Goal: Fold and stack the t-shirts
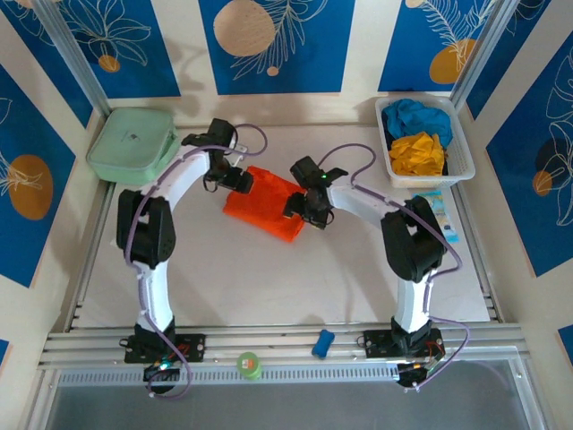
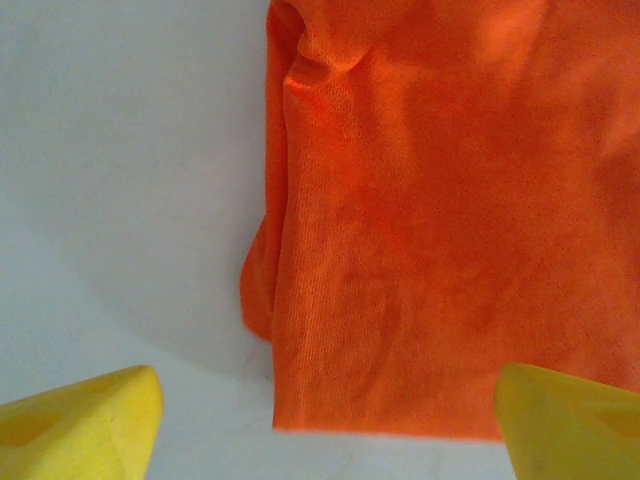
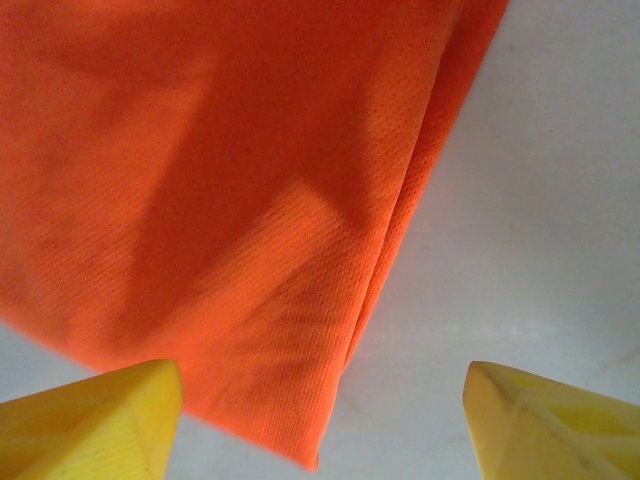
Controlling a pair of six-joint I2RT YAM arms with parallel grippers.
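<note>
Beneath the left fingers [image 2: 85,425] and right fingers [image 3: 95,425], both spread, lies the folded orange t-shirt [image 1: 269,213].

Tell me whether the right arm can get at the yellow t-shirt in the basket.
Probably yes. The yellow t-shirt lies uncovered in the open-topped basket on that arm's side. The right hand is open over the orange t-shirt, with nothing standing between it and the basket.

Blue floral walls [image 1: 304,63], white table [image 1: 269,278]

Left arm [image 1: 183,170], right arm [image 1: 360,202]: white links, black joints; purple cables [image 1: 260,134] looped alongside; yellow fingertips [image 2: 80,425].
</note>
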